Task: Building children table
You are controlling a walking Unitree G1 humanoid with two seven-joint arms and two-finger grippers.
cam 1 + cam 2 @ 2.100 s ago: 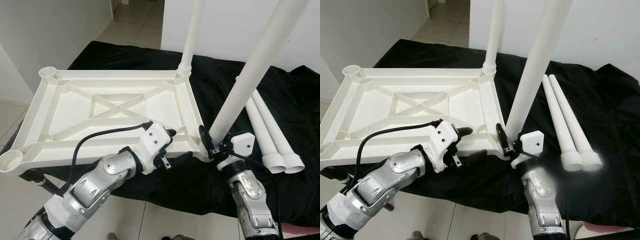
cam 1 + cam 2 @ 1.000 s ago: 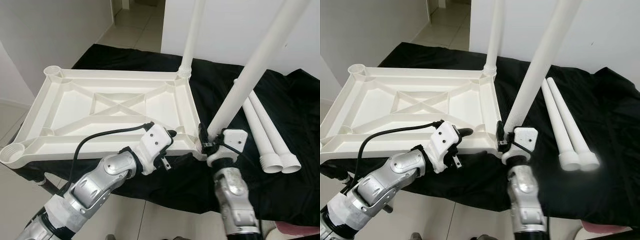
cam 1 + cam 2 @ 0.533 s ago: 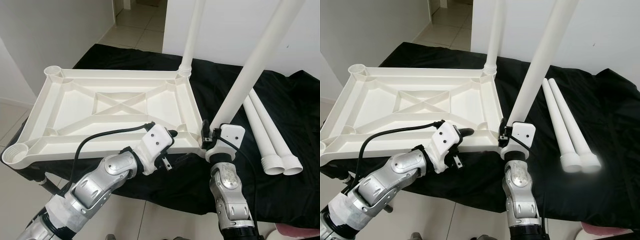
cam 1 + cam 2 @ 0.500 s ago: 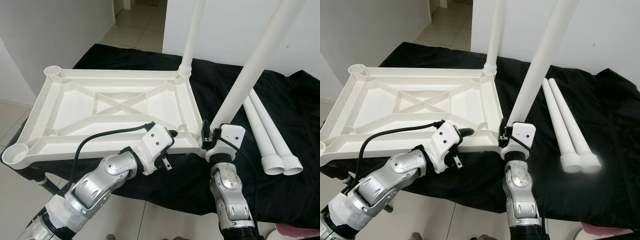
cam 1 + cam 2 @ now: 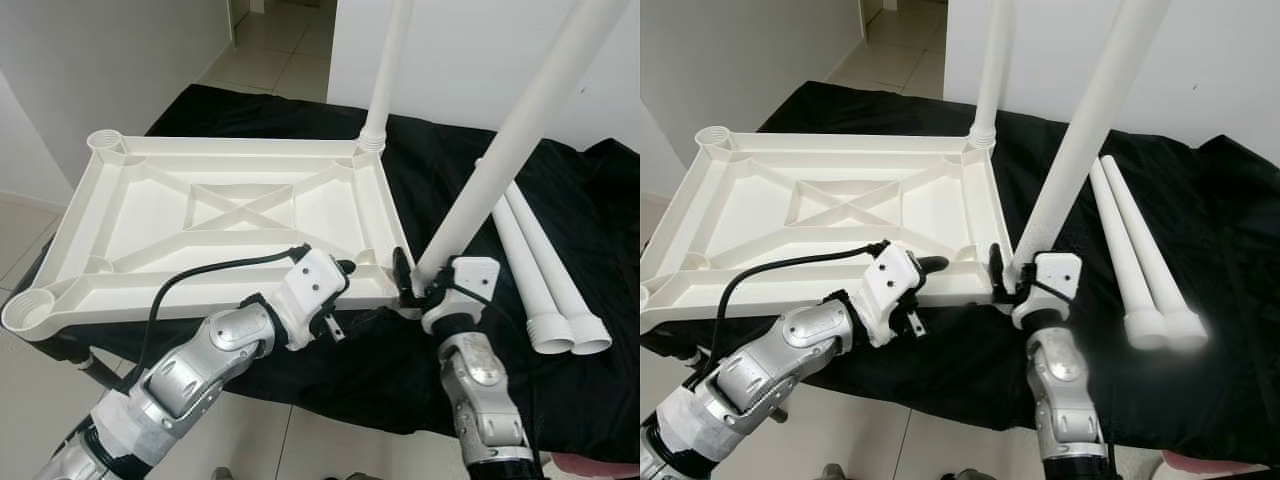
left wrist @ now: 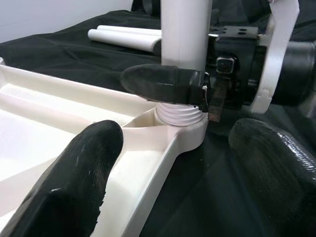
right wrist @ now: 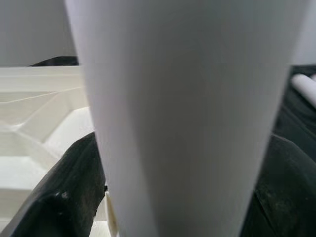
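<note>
White plastic round leg (image 5: 505, 150), clamped by the right gripper (image 5: 412, 285), had tilted back outward at the upturned white plastic tabletop's (image 5: 150, 215) near corner socket, apparently still being screwed home, while the left gripper (image 6: 182, 163) straddled the tabletop's near rim, fingers wide

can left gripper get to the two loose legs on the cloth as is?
Probably not: the loose legs lie past the right gripper and its held leg, which block the left gripper at the tabletop.
</note>
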